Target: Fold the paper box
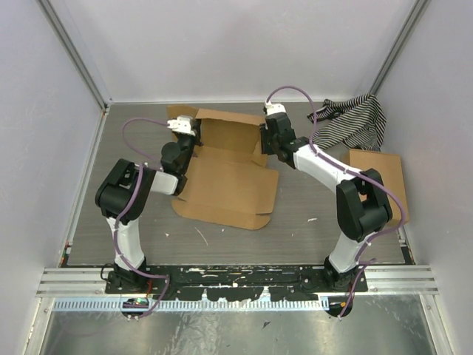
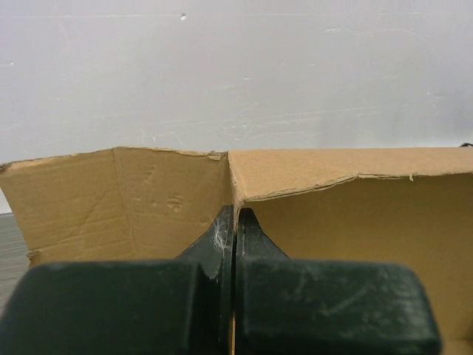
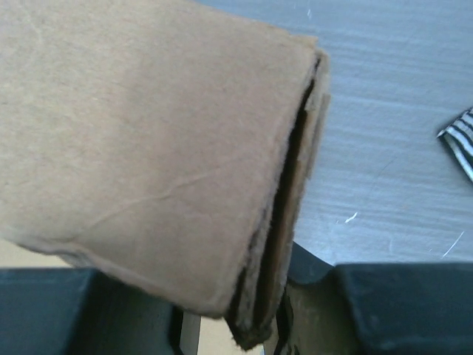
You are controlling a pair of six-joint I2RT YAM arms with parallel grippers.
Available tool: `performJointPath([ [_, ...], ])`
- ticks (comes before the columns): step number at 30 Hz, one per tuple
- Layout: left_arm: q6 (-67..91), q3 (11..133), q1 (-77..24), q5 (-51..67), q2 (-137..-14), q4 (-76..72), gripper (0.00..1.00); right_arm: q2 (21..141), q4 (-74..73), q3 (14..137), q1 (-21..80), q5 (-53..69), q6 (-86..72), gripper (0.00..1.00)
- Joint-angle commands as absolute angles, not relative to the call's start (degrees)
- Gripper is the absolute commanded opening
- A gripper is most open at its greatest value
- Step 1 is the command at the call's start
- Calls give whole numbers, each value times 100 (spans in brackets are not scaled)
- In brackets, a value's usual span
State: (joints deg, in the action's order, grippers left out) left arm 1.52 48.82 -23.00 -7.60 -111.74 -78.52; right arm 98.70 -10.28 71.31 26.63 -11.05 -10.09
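Note:
The paper box [image 1: 229, 185] lies partly folded in the middle of the table, its back wall raised. My left gripper [image 1: 186, 132] is at the box's back left corner. In the left wrist view it [image 2: 235, 222] is shut on the thin upright edge of the cardboard wall [image 2: 355, 222]. My right gripper [image 1: 267, 133] is at the box's right side. In the right wrist view a doubled-over flap [image 3: 148, 148] sits between the jaws of that gripper [image 3: 244, 296]. The right finger [image 3: 310, 268] is against the flap. The other finger is hidden behind the cardboard.
A black-and-white striped cloth [image 1: 355, 122] lies bunched at the back right; its corner [image 3: 462, 144] shows in the right wrist view. A separate flat brown cardboard piece [image 1: 380, 177] lies by the right wall. Enclosure walls close in the grey table [image 1: 310, 214].

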Motion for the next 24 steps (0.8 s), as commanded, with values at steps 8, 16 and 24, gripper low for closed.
performJointPath([
  [8,-111,5768,-2312,-770,-11684,-7893,13,10721,-85,8532,2403,-734,-340,44],
  [16,54,5746,-2318,-712,-11785,-7567,15,10992,38,8386,1843,524,-308,62],
  [24,0,5901,-2379,-704,-11824,-7120,7,10819,-208,7976,1604,1731,168,66],
])
